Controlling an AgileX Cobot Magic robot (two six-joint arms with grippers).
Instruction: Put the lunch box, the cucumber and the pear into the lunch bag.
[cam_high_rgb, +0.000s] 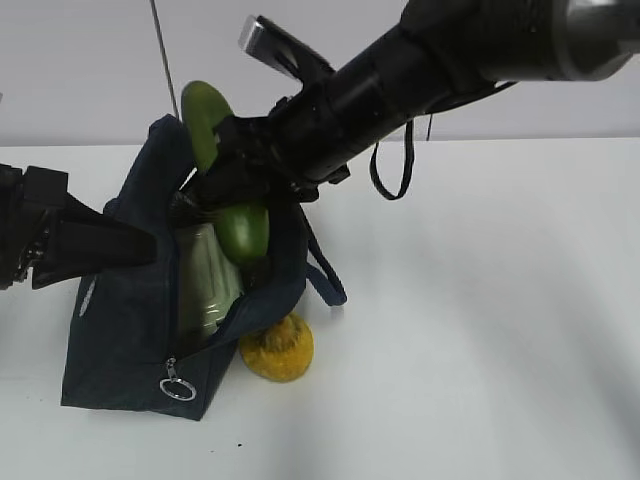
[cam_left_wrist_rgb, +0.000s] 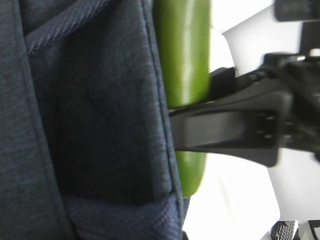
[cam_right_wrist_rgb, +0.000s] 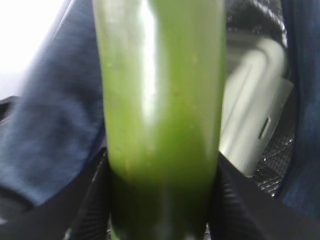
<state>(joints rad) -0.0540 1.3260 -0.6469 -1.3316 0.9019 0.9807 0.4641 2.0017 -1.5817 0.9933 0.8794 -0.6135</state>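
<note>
The navy lunch bag (cam_high_rgb: 120, 320) lies open at the left. The lunch box (cam_high_rgb: 205, 275) with its sage-green lid stands inside it and also shows in the right wrist view (cam_right_wrist_rgb: 250, 125). My right gripper (cam_high_rgb: 222, 185) is shut on the cucumber (cam_high_rgb: 243, 228), holding it tilted with its lower end over the bag's opening. The right wrist view shows the cucumber (cam_right_wrist_rgb: 160, 100) between both fingers (cam_right_wrist_rgb: 95, 200). My left gripper (cam_high_rgb: 140, 245) pinches the bag's left edge. The left wrist view shows bag fabric (cam_left_wrist_rgb: 90, 125), the cucumber (cam_left_wrist_rgb: 182, 50) and my right gripper. The pear (cam_high_rgb: 278, 348) sits on the table against the bag's front right.
The silver ring pull (cam_high_rgb: 177, 388) hangs at the bag's front corner. A loop handle (cam_high_rgb: 325, 275) lies on the table right of the bag. A black cable loop (cam_high_rgb: 390, 170) hangs from the right arm. The white table (cam_high_rgb: 480, 330) stretches to the right.
</note>
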